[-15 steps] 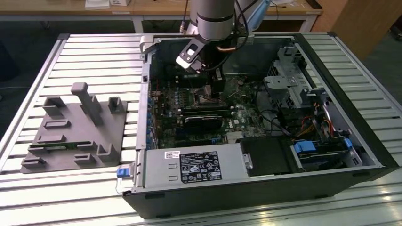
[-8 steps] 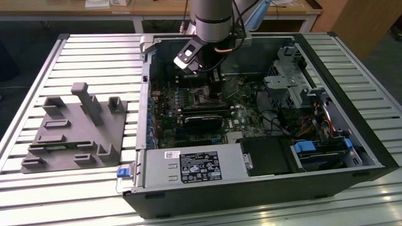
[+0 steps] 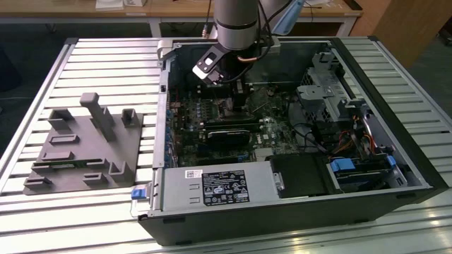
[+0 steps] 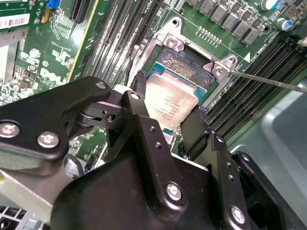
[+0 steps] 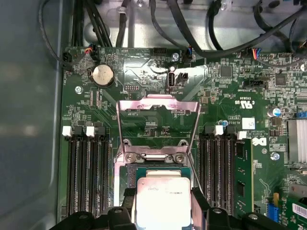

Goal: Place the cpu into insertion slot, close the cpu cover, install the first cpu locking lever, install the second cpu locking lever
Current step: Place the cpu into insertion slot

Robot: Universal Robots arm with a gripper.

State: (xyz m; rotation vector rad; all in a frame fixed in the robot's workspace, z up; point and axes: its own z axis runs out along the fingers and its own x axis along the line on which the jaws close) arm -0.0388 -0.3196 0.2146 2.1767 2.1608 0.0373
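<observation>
The cpu (image 5: 162, 199) is clamped flat in the hand (image 4: 171, 96), directly over the slot (image 4: 184, 62); the cover (image 5: 158, 102) is raised beyond.

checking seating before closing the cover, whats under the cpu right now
The insertion slot: a strip of its dark contact field shows past one edge of the cpu, which the gripper clamps. The rest of the slot is covered, so seating cannot be judged.
</observation>
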